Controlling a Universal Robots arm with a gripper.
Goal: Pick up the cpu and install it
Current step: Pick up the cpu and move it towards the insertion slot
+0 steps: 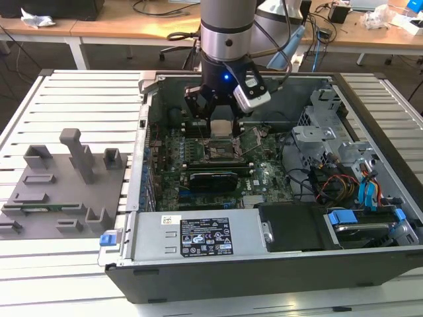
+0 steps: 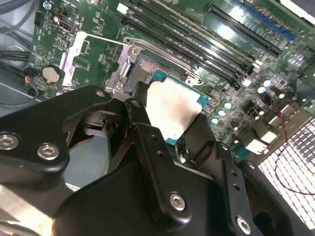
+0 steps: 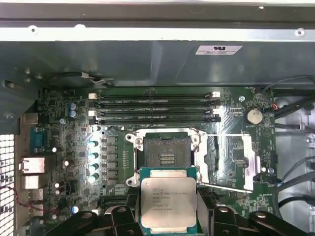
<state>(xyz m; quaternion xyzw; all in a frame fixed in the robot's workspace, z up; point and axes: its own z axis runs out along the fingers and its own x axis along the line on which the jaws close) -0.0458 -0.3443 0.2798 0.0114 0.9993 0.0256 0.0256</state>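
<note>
Gripper (image 1: 220,125) grasps the cpu (image 3: 169,202) by its edges near the open socket (image 3: 166,155); level, squared alignment seems essential here.

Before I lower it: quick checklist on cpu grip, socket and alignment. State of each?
1. cpu gripped: ok, the jaws clamp two opposite edges.
2. Socket open: ok, load plate is swung aside and the contact bed is bare.
3. Nothing lying in the socket: ok.
4. cpu centred over the socket: cannot tell. It is held above the board, and the camera angles do not settle the offset.
5. cpu corner marking matched to the socket: cannot tell.
</note>
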